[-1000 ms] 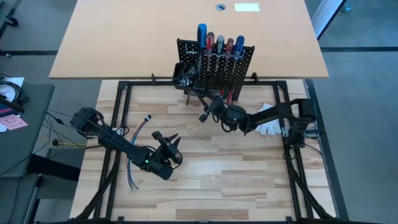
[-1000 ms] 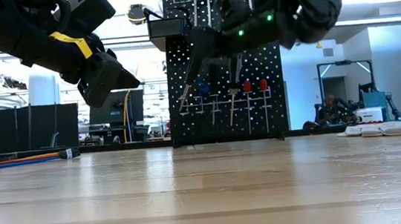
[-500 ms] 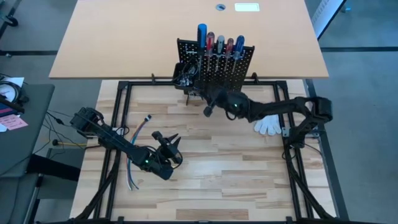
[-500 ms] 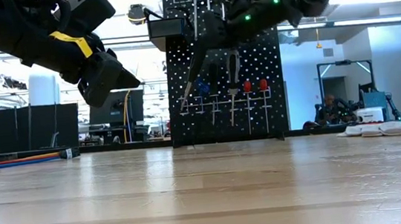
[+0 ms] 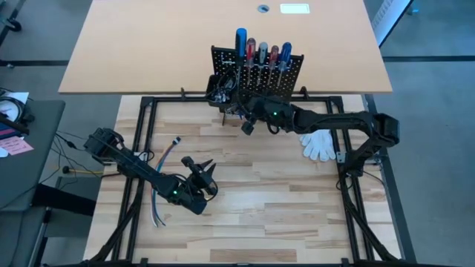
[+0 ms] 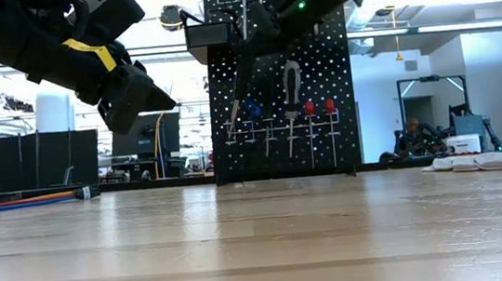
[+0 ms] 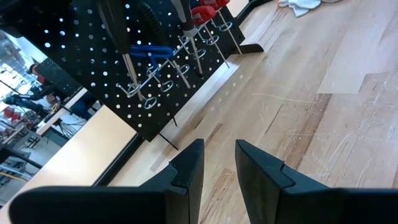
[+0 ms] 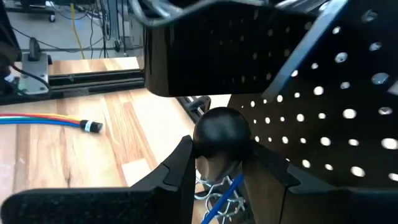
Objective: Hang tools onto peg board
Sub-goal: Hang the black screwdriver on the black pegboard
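Pale wood-plank table [image 5: 282,193], bright workshop with racks behind.

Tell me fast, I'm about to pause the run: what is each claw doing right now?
Left claw: open, holding nothing, above the table.
Right claw: part open around a black-handled tool, at the peg board.

A white glove [image 5: 320,144] lies on the wooden desk [image 5: 245,215]; a bundle of coloured cables [image 5: 161,175] lies well apart.
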Robot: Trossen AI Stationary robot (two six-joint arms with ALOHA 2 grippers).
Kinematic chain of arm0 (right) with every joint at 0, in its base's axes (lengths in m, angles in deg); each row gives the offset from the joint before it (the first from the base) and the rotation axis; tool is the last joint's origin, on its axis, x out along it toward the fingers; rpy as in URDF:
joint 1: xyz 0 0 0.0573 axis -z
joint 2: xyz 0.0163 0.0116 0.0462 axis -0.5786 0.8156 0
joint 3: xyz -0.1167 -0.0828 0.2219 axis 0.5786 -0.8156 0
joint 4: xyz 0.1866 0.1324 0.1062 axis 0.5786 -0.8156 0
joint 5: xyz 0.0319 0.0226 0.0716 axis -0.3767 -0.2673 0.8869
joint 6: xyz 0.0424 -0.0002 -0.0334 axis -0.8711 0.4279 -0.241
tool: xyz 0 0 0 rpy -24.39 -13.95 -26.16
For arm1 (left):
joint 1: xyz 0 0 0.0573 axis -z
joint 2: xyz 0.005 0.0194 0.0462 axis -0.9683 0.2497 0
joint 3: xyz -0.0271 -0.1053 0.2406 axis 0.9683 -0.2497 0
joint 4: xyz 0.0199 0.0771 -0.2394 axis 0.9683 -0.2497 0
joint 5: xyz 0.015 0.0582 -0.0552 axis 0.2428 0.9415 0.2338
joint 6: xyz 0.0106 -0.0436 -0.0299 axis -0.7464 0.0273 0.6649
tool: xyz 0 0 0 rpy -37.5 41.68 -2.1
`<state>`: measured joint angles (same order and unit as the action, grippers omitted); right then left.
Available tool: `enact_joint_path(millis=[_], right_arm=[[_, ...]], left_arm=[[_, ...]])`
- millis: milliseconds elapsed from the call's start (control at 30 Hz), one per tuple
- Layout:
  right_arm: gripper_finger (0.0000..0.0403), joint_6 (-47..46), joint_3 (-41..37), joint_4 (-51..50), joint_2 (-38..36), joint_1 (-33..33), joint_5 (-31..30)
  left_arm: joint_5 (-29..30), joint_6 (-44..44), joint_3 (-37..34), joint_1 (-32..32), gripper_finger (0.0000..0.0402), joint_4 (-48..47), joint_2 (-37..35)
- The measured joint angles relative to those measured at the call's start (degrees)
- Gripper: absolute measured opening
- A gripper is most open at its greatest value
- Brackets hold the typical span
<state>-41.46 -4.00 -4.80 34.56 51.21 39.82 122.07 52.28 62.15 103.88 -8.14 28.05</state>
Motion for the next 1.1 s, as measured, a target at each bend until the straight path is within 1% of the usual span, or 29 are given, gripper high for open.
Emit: enact_joint_path(millis=[167, 333, 500, 600, 667, 833, 967, 1100], right_arm=[[0.0113, 0.03, 0.02, -1.38, -0.76, -0.01, 0.18], [0.0113, -1.25, 3.47, -7.01, -0.67, 1.33, 4.43], [0.0113, -1.96, 6.35, -12.60, -0.56, 2.69, 5.70], [0.0113, -1.98, 8.27, -14.88, -0.54, 3.51, 8.43], [0.0113, -1.98, 9.18, -15.73, -0.54, 3.89, 9.83], [0.0113, -1.95, 9.53, -16.08, -0.54, 3.93, 10.24], [0.0113, -1.96, 9.53, -15.95, -0.50, 4.84, 13.42], [0.0113, -2.24, 9.50, -15.71, 0.68, 5.46, 14.14]], left_arm=[[-0.02, 0.00, 0.00, 0.00, 0.0085, 0.02, 0.01], [-0.01, 0.02, 0.00, 0.00, 0.0085, 0.06, 0.01], [0.00, 0.03, 0.00, 0.00, 0.0085, 0.09, 0.02], [0.00, 0.03, 0.00, 0.00, 0.0085, 0.13, 0.01], [-0.01, 0.02, 0.00, 0.00, 0.0085, 0.15, 0.00], [0.00, 0.03, 0.00, -0.01, 0.0085, 0.24, 0.00], [0.00, 0.07, 0.00, -0.01, 0.0085, 0.25, 0.01], [-0.01, 0.09, 0.00, -0.01, 0.0085, 0.25, 0.01]])
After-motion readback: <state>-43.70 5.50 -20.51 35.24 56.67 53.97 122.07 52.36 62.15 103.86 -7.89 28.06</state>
